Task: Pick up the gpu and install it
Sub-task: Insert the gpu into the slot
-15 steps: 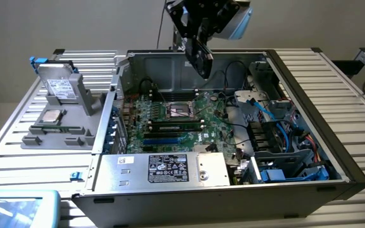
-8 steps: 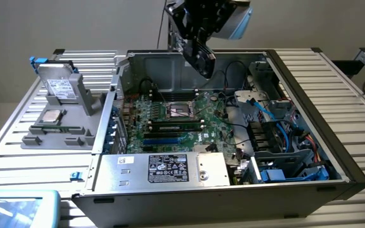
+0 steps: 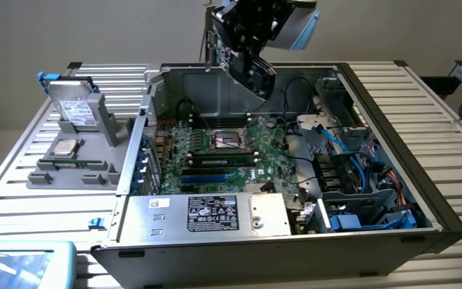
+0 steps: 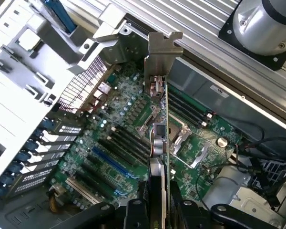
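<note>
we have the hand (image 4: 157, 211) clamped on the gpu (image 4: 158, 138), edge-on well above the motherboard (image 4: 114, 143), long axis roughly level over it.

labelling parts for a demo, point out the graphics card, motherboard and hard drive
graphics card (image 3: 255, 75), exterior view, black cooler face
motherboard (image 3: 269, 155), exterior view, bare green board
hard drive (image 3: 77, 110), exterior view, white label

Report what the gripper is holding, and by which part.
The gripper holds the gpu above the open computer case, clamped across its two faces at the edge away from its silver bracket.
</note>
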`<state>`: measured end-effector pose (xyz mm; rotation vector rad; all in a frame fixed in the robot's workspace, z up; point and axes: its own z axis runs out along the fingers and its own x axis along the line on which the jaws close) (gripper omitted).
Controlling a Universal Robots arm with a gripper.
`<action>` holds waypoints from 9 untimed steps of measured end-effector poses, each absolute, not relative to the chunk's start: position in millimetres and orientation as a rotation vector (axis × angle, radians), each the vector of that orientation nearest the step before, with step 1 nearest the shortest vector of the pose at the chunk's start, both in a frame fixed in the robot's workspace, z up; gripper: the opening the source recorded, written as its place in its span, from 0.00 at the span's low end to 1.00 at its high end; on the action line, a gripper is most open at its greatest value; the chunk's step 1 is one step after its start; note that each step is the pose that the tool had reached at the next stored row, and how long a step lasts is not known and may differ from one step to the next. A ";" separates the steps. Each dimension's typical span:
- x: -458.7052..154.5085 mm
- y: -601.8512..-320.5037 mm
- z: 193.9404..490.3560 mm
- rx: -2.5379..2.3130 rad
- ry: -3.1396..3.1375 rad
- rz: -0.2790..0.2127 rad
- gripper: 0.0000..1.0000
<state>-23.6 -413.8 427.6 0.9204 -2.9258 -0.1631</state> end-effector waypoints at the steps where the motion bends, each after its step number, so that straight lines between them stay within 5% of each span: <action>1: -23.6 -413.8 427.4 0.947 -2.916 -0.162 0.28; 9: -23.6 -413.8 426.4 1.152 -2.834 -0.153 0.28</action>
